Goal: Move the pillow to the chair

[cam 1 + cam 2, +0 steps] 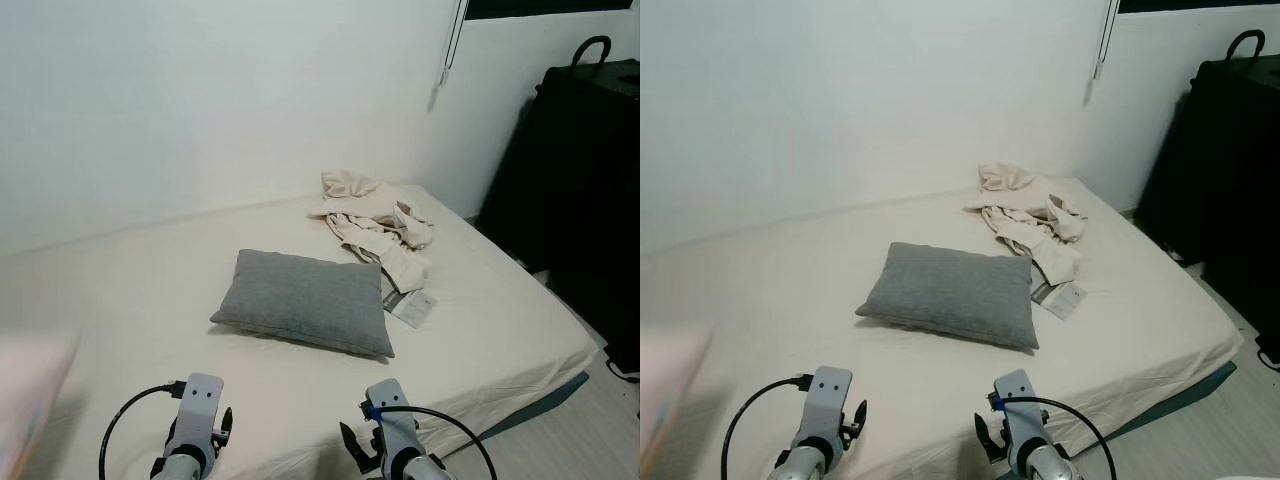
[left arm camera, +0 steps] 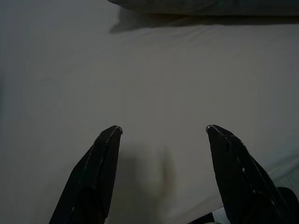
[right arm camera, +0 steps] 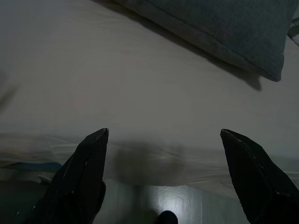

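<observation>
A grey pillow [image 1: 305, 300] lies flat in the middle of a bed [image 1: 130, 300] covered with a cream sheet. Both arms are raised low in front of me, wrists at the bottom of the eye views, short of the pillow. My left gripper [image 2: 163, 133] is open above bare sheet, with the pillow's edge [image 2: 205, 5] further ahead of it. My right gripper [image 3: 163, 135] is open over the bed's near edge, and the pillow's corner [image 3: 219, 28] lies ahead of it. Nothing is between either pair of fingers.
A heap of cream clothes [image 1: 375, 225] lies at the bed's far right corner, with a paper packet [image 1: 410, 305] beside the pillow. A tall black object [image 1: 590, 190] stands right of the bed. Pale wood floor [image 1: 590, 430] shows at the lower right. A pink blurred shape [image 1: 30, 390] sits at the left edge.
</observation>
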You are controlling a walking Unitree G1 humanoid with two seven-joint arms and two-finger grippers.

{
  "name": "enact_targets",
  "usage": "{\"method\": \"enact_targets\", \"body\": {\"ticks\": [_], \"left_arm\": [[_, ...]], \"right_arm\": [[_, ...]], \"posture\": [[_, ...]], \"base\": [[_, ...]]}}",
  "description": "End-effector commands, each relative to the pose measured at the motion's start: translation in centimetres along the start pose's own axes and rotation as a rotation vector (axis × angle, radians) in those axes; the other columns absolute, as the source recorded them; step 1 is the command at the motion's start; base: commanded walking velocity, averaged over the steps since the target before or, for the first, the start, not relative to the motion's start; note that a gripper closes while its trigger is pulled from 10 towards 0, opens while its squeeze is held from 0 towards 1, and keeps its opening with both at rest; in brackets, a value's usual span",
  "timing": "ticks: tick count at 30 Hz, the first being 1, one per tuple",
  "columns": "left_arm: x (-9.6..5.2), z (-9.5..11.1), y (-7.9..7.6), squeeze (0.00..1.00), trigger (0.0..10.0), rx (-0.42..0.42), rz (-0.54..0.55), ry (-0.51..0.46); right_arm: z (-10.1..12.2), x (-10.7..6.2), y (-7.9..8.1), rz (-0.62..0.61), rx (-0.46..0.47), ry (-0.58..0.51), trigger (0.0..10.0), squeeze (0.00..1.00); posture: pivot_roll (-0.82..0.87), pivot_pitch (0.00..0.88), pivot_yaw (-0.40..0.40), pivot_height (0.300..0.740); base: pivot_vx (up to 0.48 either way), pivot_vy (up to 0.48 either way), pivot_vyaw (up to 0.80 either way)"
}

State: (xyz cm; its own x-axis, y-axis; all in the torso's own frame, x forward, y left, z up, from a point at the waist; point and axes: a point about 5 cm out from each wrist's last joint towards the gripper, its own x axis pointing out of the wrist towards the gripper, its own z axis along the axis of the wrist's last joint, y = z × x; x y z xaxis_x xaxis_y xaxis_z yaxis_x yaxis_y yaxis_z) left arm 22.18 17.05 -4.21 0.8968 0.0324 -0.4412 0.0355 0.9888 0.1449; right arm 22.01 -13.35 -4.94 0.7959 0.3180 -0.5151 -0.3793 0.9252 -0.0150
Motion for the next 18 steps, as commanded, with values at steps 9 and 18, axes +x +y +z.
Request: {"method": "enact_targets", "body": {"ticks": [9, 18], "left_arm": [[-0.06, -0.44, 0.21, 0.0, 10.0, -0.008, 0.005, 0.029], [-0.08, -0.38, 0.27, 0.0, 10.0, -0.001, 0.008, 0.02]], "right_arm": [[0.35, 0.18, -0.15, -0.009, 0.007, -0.014, 10.0, 0.0], [0.41, 0.25, -0.09, -0.006, 0.005, -0.012, 10.0, 0.0]], "posture": [[0.03, 0.0, 0.014, 0.74], [0.03, 0.0, 0.013, 0.74]], "base": [[0.0, 0.0, 0.0], [0.0, 0.0, 0.0]]}}
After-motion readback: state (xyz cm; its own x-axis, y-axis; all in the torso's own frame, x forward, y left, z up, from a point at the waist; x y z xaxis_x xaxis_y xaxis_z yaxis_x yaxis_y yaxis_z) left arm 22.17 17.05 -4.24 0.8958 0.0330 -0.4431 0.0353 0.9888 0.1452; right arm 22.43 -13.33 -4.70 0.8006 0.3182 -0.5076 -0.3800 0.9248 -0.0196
